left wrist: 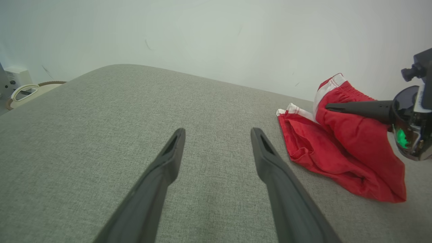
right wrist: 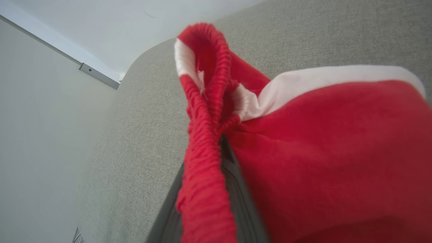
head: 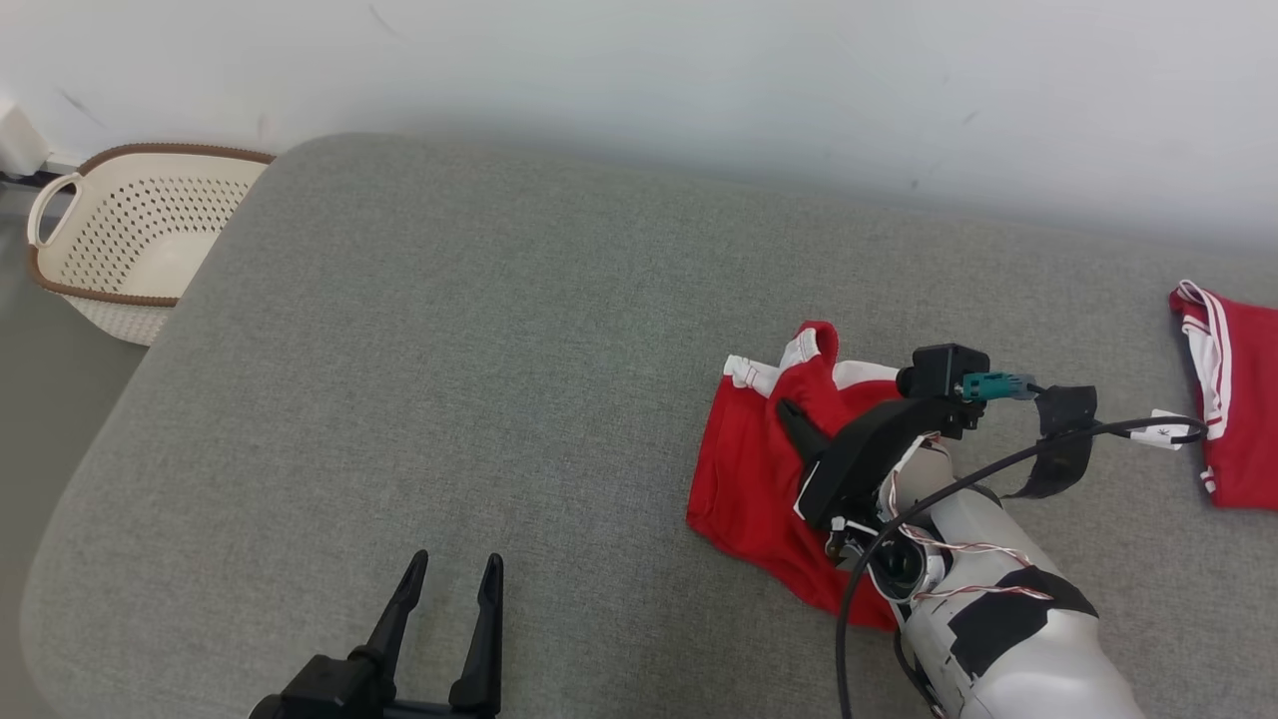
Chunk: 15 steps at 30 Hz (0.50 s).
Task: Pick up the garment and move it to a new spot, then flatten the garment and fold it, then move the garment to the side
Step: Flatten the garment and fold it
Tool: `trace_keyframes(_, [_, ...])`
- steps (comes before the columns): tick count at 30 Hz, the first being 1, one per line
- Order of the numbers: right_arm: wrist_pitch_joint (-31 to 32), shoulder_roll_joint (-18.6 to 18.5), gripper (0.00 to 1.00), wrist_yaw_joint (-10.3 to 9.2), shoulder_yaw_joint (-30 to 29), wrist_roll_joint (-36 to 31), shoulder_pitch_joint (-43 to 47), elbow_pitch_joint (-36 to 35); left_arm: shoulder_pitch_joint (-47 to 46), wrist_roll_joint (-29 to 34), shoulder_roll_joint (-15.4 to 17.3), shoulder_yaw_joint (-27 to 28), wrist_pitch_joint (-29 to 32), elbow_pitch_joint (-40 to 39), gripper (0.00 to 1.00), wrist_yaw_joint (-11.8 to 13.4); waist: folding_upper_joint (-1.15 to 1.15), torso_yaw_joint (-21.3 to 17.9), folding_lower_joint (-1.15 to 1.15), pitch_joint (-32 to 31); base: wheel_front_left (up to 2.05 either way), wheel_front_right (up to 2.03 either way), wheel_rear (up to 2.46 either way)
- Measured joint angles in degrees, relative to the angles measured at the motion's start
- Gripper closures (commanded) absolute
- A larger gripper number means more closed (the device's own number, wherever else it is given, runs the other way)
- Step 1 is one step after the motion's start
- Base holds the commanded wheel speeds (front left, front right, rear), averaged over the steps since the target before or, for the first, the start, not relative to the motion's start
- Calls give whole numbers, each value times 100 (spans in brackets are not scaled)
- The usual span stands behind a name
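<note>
A red garment [head: 749, 469] with white trim and an elastic waistband lies bunched on the grey cushioned surface [head: 449, 350], right of centre. My right gripper [head: 789, 411] is shut on the garment's waistband, lifting a loop of it off the surface. In the right wrist view the red fabric [right wrist: 320, 135] drapes over and around the fingers [right wrist: 233, 168], hiding most of them. The left wrist view shows the garment [left wrist: 344, 148] at the right with the right gripper [left wrist: 329, 108] pinching its raised fold. My left gripper [head: 454, 564] [left wrist: 218, 133] hovers open over bare surface, well left of the garment.
A second red and white piece of clothing [head: 1233, 399] lies at the far right edge. A cream perforated basket [head: 140, 240] [left wrist: 23, 92] stands on the floor beyond the surface's left corner. A white wall [head: 699, 80] runs behind the surface.
</note>
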Motion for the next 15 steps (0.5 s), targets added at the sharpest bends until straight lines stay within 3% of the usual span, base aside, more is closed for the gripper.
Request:
trace_keyframes(1, [-62,0,27,0,60,14,-21,43,-8,-2,0,-2,0,14,0,3,0,-1,0,-6,0,0,0])
trace_keyframes(2, [-122,1,0,0,101,42,-27,75,-18,-8,0,-1,0,20,0,5,0,-5,0,-15,0,0,0])
trace_keyframes(15, [-1189,-130,0,0,336,51,-17,-345,91,31,-1,229,0,-5,0,37,0,-216,0,-242,0,0,0])
